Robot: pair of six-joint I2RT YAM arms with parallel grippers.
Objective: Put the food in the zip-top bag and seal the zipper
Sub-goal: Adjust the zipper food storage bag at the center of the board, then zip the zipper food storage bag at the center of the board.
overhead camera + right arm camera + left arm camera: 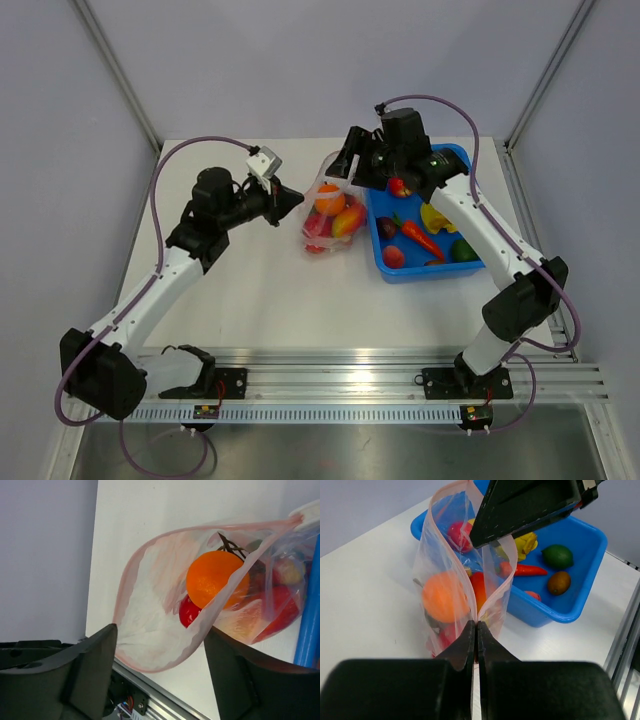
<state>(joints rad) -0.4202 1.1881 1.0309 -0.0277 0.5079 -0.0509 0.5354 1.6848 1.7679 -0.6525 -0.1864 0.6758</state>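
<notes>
Left gripper (475, 626): black fingers pressed together, clamped on the near edge of the clear, floppy plastic zip-top bag (145, 595), holding that edge up off the white table (260, 290). The bag stands just left of the rigid blue rectangular tray (440, 270); whether they touch we cannot tell.

The bag's mouth gapes wide. The thin pink zipper strip (122, 595) runs round the rim in an open loop, unsealed.

Inside the bag we note a round orange toy fruit (217, 580), a red piece (189, 612) beneath it and a yellow-orange piece (348, 220). The rest is blurred behind the film.

Right gripper (160, 635): fingers spread well apart, hanging at the bag's far rim on the tray side. In its wrist view the open mouth lies between the fingers; contact with the film we cannot tell.

In the tray we see:
- a small red strawberry-like piece (398, 187)
- a long red-orange carrot-shaped piece (420, 237)
- a yellow piece (435, 218)
- a green lime-like ball (557, 556)
- a brown oval (559, 582)
</notes>
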